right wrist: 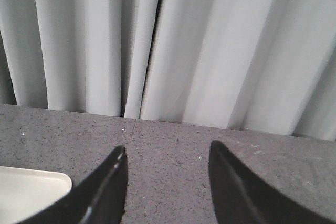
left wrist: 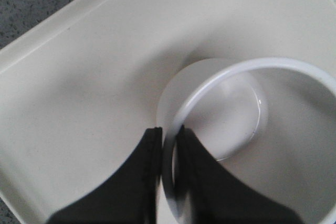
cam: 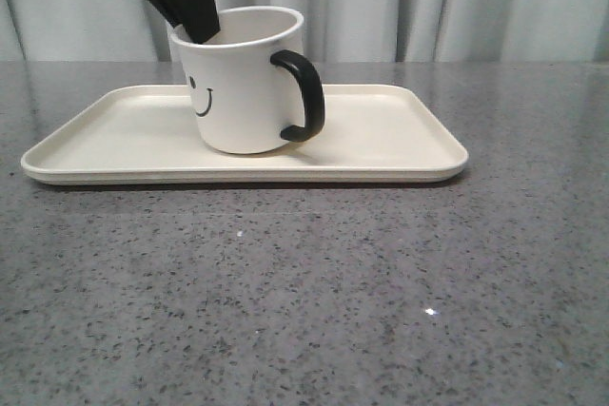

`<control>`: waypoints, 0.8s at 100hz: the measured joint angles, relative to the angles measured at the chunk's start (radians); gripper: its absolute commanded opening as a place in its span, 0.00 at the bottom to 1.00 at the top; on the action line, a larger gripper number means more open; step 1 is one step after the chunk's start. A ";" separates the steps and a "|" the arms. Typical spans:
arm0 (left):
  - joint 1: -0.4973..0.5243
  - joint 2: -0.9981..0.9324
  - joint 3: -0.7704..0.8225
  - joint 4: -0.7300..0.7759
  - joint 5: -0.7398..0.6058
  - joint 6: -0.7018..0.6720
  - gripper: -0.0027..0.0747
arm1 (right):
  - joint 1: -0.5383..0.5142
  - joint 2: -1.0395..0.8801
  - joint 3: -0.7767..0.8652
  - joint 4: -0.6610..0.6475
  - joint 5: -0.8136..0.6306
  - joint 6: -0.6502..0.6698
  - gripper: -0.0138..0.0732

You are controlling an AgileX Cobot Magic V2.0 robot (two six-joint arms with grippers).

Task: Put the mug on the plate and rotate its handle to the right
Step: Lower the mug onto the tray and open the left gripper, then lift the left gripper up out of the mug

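The mug [cam: 243, 83] stands on the plate [cam: 400, 145], left of the plate's centre, and appears to lean slightly toward 11 o'clock in the front view; whether its base lies fully flat cannot be confirmed. Placement is judged complete.

The step in hand is handle orientation. The handle [cam: 303, 94] projects from the mug toward 3 o'clock, angled a little toward the camera, so rotation is judged finished or nearly so. The mug's long axis runs near vertical, opening upward. The plate's long axis runs from 9 to 3 o'clock across the table [cam: 304, 311].

The left gripper [left wrist: 169, 145] enters from 12 o'clock and pinches the mug rim at the 9 o'clock side: one finger inside the wall, one outside, closed to wall thickness.

The right gripper [right wrist: 167, 182] hovers over bare table facing the curtain [right wrist: 168, 40], fingers spread wide, holding nothing.

The next move calls for any small remaining twist, then spreading the left fingers and lifting straight up so the rim is not dragged and the mug settles upright.
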 measured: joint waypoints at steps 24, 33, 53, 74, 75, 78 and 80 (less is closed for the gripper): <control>0.000 0.000 0.000 0.000 0.000 0.000 0.01 | 0.000 0.000 0.000 0.000 0.002 0.000 0.59; 0.000 0.000 0.000 0.000 0.000 0.000 0.01 | 0.000 0.000 0.000 0.000 0.002 -0.002 0.59; 0.000 0.000 -0.002 0.000 0.007 0.000 0.15 | 0.000 0.000 0.000 0.000 0.004 -0.002 0.59; -0.002 0.000 -0.002 -0.004 0.027 0.000 0.38 | 0.000 0.000 0.000 0.000 0.005 -0.002 0.59; -0.002 0.000 -0.002 -0.004 0.027 0.000 0.38 | 0.000 0.000 0.000 0.000 0.005 -0.002 0.59; -0.002 0.000 -0.002 -0.004 0.029 0.000 0.39 | 0.000 0.000 0.000 0.000 0.005 -0.002 0.59; -0.002 0.000 -0.004 -0.004 0.030 0.000 0.40 | 0.000 0.000 0.000 0.000 0.005 -0.002 0.59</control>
